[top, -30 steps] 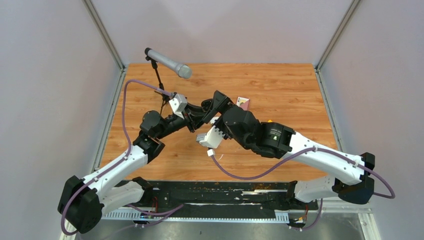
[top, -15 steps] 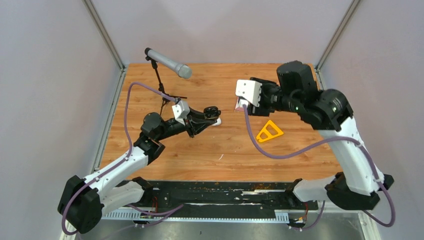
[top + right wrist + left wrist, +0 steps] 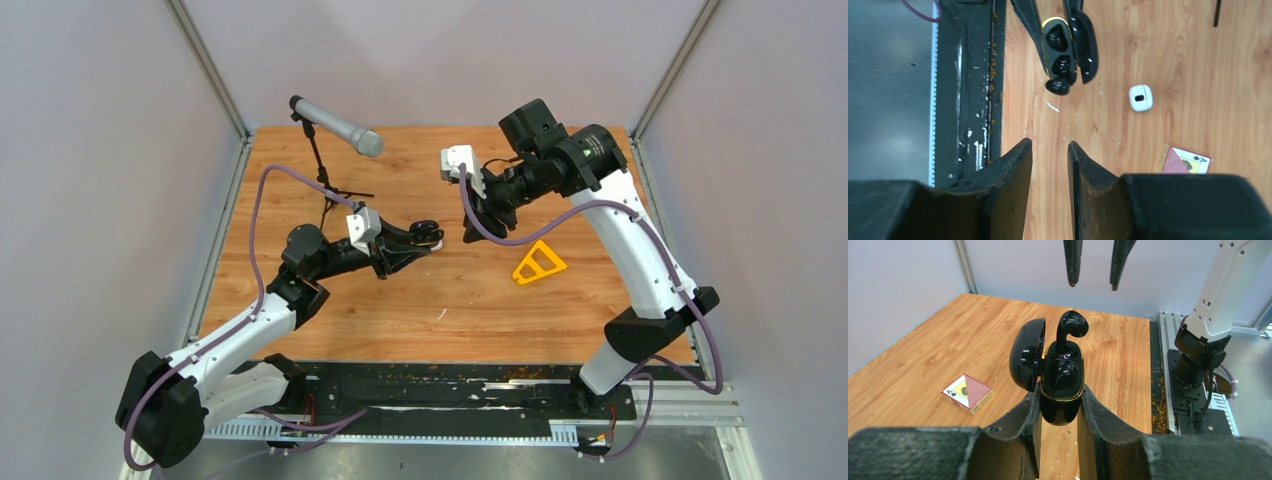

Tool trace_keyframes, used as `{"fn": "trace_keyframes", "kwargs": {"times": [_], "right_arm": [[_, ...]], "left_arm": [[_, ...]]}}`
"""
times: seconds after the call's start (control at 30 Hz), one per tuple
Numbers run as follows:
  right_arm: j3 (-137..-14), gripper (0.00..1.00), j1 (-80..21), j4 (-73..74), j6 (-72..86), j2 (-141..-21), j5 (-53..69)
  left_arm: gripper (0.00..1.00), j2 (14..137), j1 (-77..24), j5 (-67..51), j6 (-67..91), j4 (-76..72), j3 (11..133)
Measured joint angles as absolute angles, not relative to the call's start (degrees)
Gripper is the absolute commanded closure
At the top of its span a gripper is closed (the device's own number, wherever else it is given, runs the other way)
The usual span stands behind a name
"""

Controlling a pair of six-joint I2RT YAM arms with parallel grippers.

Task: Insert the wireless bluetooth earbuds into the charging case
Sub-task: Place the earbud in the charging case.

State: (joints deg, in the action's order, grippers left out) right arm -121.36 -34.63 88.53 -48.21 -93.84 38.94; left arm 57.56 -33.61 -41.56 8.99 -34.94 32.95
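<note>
**Press the standing earbud home**

Keep the left hand (image 3: 1060,407) clamped shut around the lower half of the black charging case (image 3: 1062,392), with the lid (image 3: 1025,360) thrown open just past that hand's left finger. Note one black earbud (image 3: 1064,374) lying seated in the well nearer the fingertips. Note a second black earbud (image 3: 1071,326) standing proud of the farther well, stem down and head clear of the gold rim. Judge that one as only part way in.

Find the right hand (image 3: 1092,286) hanging to the right of the case and a little higher, well apart from it, jaws partly parted and gripping nothing.

For the push:
- Narrow those jaws first, or offer a single fingertip, to get a blunt face rather than a fork.
- Come straight down along the stem's line, never at a slant.
- Expect a sideways slip from so glossy a bud under an off-centre push.
- Stay to the side away from the open lid to avoid knocking it shut on the bud.
- Hold the left hand rigid and level against the downward load.
- Press gently and stop once the head sits as low as its neighbour.

Leave alone the small white case (image 3: 1140,97) and the card box (image 3: 1187,160) on the counter (image 3: 1158,45) below the right hand. Cannot spot any white earbuds from here.
</note>
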Motion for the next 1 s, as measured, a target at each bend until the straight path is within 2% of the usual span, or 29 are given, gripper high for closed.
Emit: {"fn": "trace_keyframes", "kwargs": {"times": [0.2, 0.53, 0.73, 1.0], "right_arm": [[-122.0, 0.71, -35.6, 88.9, -45.8, -94.8, 41.7], [-122.0, 0.67, -36.7, 85.7, -40.1, -99.1, 41.7], [-122.0, 0.75, -37.8, 84.9, -39.2, -99.8, 41.7], [-122.0, 0.74, -39.2, 84.8, -38.7, -99.8, 40.7]], "left_arm": [[1.00, 57.5, -33.6, -41.6, 8.8, -35.0, 32.9], [1.00, 57.5, -33.6, -41.6, 8.6, -35.0, 32.9], [1.00, 57.5, -33.6, -41.5, 8.6, -34.9, 32.9], [1.00, 57.5, -33.5, -41.5, 8.6, -34.5, 32.9]]}}
